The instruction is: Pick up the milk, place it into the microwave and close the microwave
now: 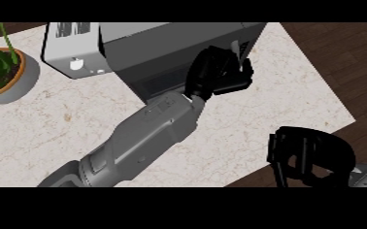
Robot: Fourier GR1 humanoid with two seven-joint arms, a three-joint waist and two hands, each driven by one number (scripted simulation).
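Marble, pale and veined with tan, makes the counter (pixel 64 121) we look down on from the head view; its corner runs out to the right, where dark wood floor (pixel 323 43) shows past the edge. Our left hand (pixel 219 73), black and blocky on a smooth grey forearm (pixel 143 140), lies against the front of the microwave (pixel 179 43), a dark grey box with flat faces and square corners. The fingers of that hand are curled, and a thin pale sliver stands just above them at the microwave's right edge; we cannot tell whether this is the milk, nor whether the hand holds anything. We cannot pick out the milk itself. Left of this hand, touching the microwave's side, stands a white toaster (pixel 72 48) with a round knob. Further left, at the picture's edge, sits a grey pot with an orange rim and green leaves (pixel 14 73). Our right hand (pixel 308 157) shows low and to the right of the left one, off the counter's edge over the wood, its fingers curled round nothing we can see. Bare marble lies between the two hands and below the toaster.
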